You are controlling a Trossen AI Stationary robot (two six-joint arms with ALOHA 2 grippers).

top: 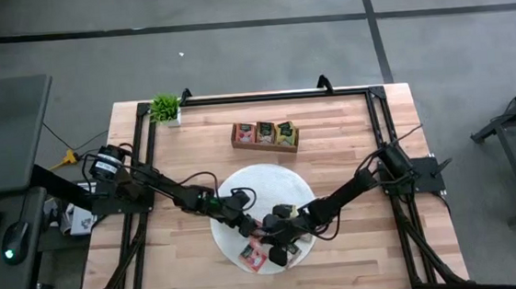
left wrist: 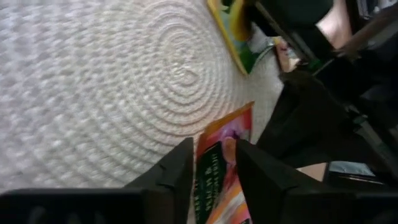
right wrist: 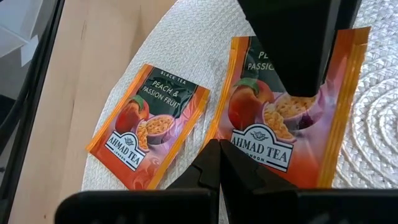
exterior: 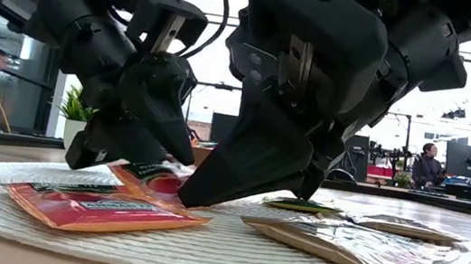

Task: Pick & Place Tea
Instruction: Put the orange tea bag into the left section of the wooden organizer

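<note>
Holding three packets (top: 264, 131), wooden tray (top: 237, 144), left tool (left wrist: 212, 163) straddling orange packet (left wrist: 221, 168), right tool (right wrist: 219, 163) together.

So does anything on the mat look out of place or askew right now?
One peach tea packet lies skewed at the white mat's edge. Both hands crowd a second peach packet: the left hand straddles its edge while the shut right hand presses on it.

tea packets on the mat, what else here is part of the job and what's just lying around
Part of the job:
- tea packets on the mat, orange peach ones and gold ones
- left gripper, fingers astride an orange packet
- right gripper, shut, tips at a packet's edge
- wooden tray already holding packets

Just lying about:
- round woven mat
- potted plant
</note>
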